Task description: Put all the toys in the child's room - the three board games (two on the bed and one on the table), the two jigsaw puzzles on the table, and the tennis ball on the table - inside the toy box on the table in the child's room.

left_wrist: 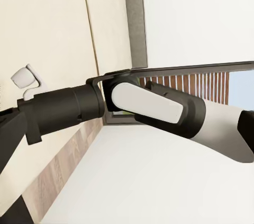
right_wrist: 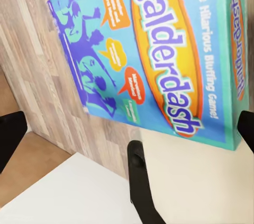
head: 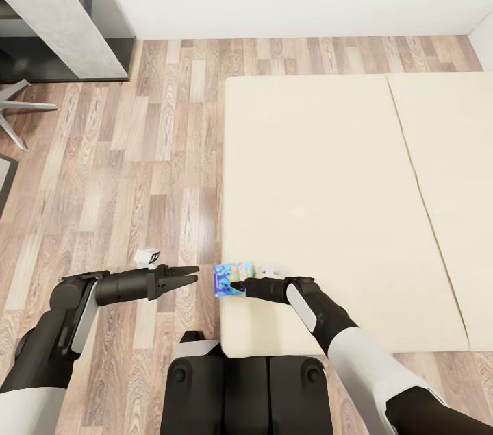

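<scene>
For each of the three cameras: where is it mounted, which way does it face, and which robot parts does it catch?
Head view: from the head, looking down at the bed and wood floor; both arms, left hand.
Left wrist view: looks across the right forearm toward the bed.
Right wrist view: faces the Balderdash board game; dark fingers frame it.
Shared: head and right wrist views both show the game at the bed's edge.

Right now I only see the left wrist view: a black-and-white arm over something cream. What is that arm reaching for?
Observer: A blue cardboard board game box, lying at the edge of the cream mattress.
Operator: Has its claw grabbed it?
Observer: Not yet. The right claw is open, with its fingers spread wide at the box.
Operator: Which game is it?
Observer: The lid reads "Balderdash".
</scene>
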